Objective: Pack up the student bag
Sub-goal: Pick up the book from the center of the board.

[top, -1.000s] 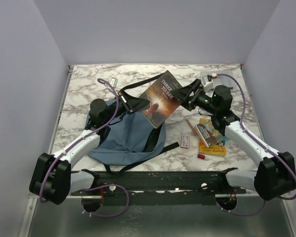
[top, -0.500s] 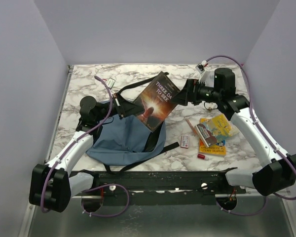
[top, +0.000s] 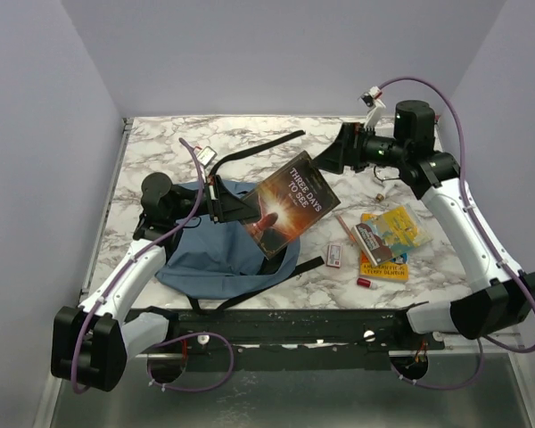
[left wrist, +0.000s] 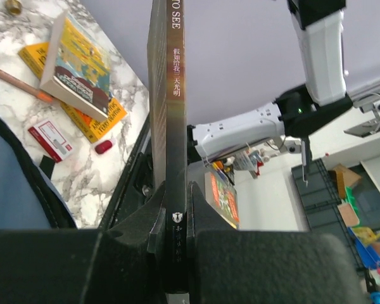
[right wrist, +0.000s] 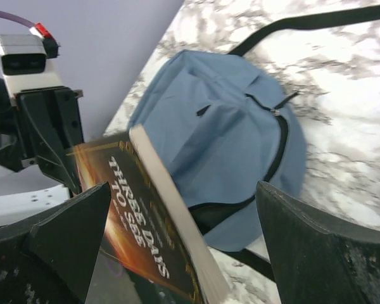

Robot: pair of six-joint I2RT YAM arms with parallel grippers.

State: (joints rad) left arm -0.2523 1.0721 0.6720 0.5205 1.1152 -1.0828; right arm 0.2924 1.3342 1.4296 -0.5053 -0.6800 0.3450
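The slate-blue student bag [top: 216, 259] lies at the left middle of the table, its dark zipper opening facing right. My left gripper [top: 225, 205] is shut on the spine end of a dark book, "Three Days to See" [top: 287, 203], and holds it tilted above the bag's right side. In the left wrist view the book's spine [left wrist: 172, 120] stands clamped between the jaws of the left gripper [left wrist: 175, 206]. My right gripper [top: 332, 158] is open and empty, just up and right of the book. The right wrist view shows the book [right wrist: 136, 215], the bag [right wrist: 221, 126] and the right gripper [right wrist: 183, 190].
Right of the bag lie a stack of yellow books [top: 385, 241], a small red-and-white box [top: 335, 257], a small red item [top: 364, 283], a pencil [top: 342, 223] and a small brass piece [top: 380, 194]. Black bag straps [top: 267, 147] trail toward the back.
My right gripper has risen a little. My left gripper has carried the book toward the front, over the bag.
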